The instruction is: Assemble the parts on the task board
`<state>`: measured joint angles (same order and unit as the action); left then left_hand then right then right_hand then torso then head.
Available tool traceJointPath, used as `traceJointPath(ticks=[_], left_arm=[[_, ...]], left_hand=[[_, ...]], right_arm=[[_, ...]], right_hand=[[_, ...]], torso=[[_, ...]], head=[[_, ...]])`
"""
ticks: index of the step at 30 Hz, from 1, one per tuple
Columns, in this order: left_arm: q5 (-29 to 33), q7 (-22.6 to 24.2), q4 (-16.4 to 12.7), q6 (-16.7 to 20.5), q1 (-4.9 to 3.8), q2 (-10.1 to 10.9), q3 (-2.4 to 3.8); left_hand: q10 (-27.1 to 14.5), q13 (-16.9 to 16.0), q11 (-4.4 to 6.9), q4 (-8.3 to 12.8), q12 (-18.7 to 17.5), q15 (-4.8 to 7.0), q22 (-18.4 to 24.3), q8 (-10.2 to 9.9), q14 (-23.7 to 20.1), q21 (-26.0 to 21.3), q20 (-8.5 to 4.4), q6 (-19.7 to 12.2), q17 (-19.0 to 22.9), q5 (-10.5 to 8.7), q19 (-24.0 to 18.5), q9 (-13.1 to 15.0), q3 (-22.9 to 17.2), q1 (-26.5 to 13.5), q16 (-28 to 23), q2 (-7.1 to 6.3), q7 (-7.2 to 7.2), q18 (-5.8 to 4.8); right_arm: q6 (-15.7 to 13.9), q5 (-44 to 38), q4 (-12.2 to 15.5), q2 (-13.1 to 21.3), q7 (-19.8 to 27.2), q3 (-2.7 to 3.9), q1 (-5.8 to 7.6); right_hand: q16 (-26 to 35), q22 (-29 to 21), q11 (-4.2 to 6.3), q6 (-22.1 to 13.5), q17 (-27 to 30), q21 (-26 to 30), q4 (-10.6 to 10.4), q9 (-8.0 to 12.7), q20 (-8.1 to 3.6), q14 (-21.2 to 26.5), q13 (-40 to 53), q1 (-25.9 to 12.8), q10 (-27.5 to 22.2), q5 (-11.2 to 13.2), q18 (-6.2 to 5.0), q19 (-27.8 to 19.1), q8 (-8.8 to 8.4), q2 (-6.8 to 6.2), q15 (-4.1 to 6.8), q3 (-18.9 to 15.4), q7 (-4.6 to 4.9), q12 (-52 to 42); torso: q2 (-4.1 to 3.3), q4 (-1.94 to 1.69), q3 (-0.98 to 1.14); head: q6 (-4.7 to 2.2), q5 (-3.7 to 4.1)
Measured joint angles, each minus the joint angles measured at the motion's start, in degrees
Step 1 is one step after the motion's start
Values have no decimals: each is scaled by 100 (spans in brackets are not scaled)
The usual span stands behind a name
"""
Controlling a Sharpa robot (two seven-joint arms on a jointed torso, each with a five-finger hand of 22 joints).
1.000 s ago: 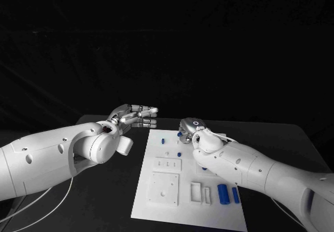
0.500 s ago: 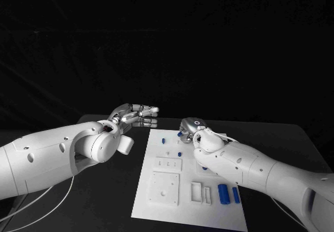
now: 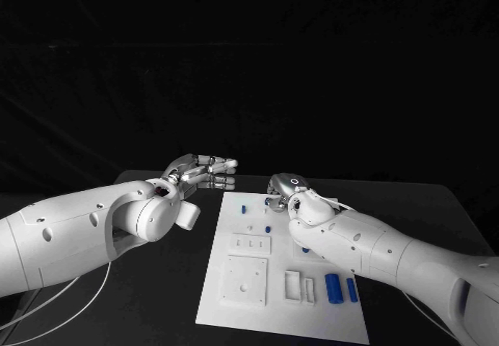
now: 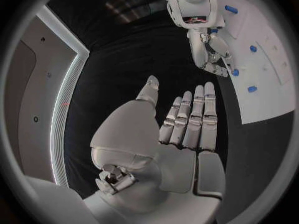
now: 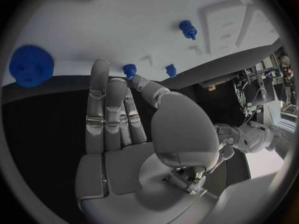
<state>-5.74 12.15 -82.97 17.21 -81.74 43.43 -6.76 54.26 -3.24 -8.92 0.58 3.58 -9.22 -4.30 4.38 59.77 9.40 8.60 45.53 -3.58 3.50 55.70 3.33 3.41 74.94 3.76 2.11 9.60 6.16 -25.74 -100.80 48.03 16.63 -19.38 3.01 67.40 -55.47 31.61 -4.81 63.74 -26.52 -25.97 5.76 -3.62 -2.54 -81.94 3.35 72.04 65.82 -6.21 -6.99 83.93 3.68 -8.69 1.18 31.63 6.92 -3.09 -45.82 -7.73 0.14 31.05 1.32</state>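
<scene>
The white task board [image 3: 235, 306] lies in the middle of the black table. My right hand [image 3: 279, 192] hovers over its far end, fingers partly curled in and holding nothing. Its thumb tip is close to a small blue part [image 5: 129, 69] standing on the board [image 5: 124, 15]; whether they touch I cannot tell. A blue gear [image 5: 31, 64], a blue peg [image 5: 187, 29] and another small blue part [image 5: 171, 70] lie nearby. My left hand [image 3: 202, 170] is open above the table, left of the board's far corner. The left wrist view shows the left hand [image 4: 187, 124] and the right hand [image 4: 209, 47].
More blue parts sit on the board: one near the far left [image 3: 244, 210], one at the centre [image 3: 268, 229], two cylinders at the near right [image 3: 333, 288]. White raised blocks [image 3: 246, 282] occupy the board's near half. Bare black table [image 3: 156, 288] lies on both sides.
</scene>
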Motion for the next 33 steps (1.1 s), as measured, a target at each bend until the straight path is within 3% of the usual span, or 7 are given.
traceJointPath(ticks=[6,12,22,26,30,31,33], left_arm=[[-4,-3,6,-4,0,3,0],[-6,-3,10,-6,-1,47,-1],[-6,65,-17,-6,-1,174,-1],[-4,102,-10,-6,-1,192,-1],[-3,136,-1,-10,-1,190,-1],[-3,142,3,-12,-1,187,-1],[-2,152,13,-19,-1,180,-1]], left_hand=[[0,0,0,0,0,0,0,0,0,0,0,0,0,0,0,0,0,0,0,0,0,0],[0,0,0,2,0,0,0,0,0,0,0,27,0,0,0,0,-1,0,0,0,-2,0],[103,0,2,114,0,0,0,0,0,0,0,256,0,0,0,0,23,53,0,-7,-31,0],[103,0,1,133,0,0,0,0,0,0,0,257,0,0,0,0,12,53,0,-7,-30,0],[103,0,1,133,0,0,0,0,0,0,0,257,0,0,0,0,12,53,0,-7,-30,0],[103,0,1,133,0,0,0,0,0,0,0,257,0,0,0,0,12,53,0,-7,-30,0],[103,0,1,133,0,0,0,0,0,0,0,257,0,0,0,0,12,53,0,-7,-30,0]], right_arm=[[-44,38,103,90,7,0,9],[-129,156,641,529,36,21,91],[-112,761,1393,1509,210,461,273],[58,956,1431,1722,294,546,292],[362,1117,1347,1830,389,578,294],[443,1147,1310,1837,411,585,294],[624,1204,1208,1837,455,595,294]], right_hand=[[0,-24,0,-26,10,0,0,0,0,0,0,3,0,0,0,0,0,-3,0,0,-14,0],[0,-37,47,-7,21,0,-16,0,0,0,0,22,177,0,1,0,0,-22,0,16,-33,0],[62,-65,385,-15,10,0,25,-1,-188,-13,140,68,1299,-226,84,4,-1,-113,244,-598,-111,-140],[62,-65,535,-120,-59,0,40,-1,-361,-11,525,133,1704,-446,176,10,-2,-48,382,-1126,-103,-564],[-244,109,562,-264,-508,-297,37,-7,-413,15,3227,224,849,-824,261,21,17,69,428,-2048,-130,-3099],[-389,255,434,-322,-806,-448,18,-7,-411,96,4167,213,660,-881,270,20,17,150,382,-2133,-129,-3924],[-567,478,528,-307,-1344,-622,-2,-7,-396,104,5226,208,455,-912,258,2,18,155,374,-2132,-124,-4802]], torso=[[3,0,1],[8,20,3],[31,146,41],[47,198,62],[63,243,83],[67,254,91],[73,262,102]], head=[[-9,-1],[-46,-4],[-143,-2],[-164,6],[-172,13],[-172,14],[-173,16]])
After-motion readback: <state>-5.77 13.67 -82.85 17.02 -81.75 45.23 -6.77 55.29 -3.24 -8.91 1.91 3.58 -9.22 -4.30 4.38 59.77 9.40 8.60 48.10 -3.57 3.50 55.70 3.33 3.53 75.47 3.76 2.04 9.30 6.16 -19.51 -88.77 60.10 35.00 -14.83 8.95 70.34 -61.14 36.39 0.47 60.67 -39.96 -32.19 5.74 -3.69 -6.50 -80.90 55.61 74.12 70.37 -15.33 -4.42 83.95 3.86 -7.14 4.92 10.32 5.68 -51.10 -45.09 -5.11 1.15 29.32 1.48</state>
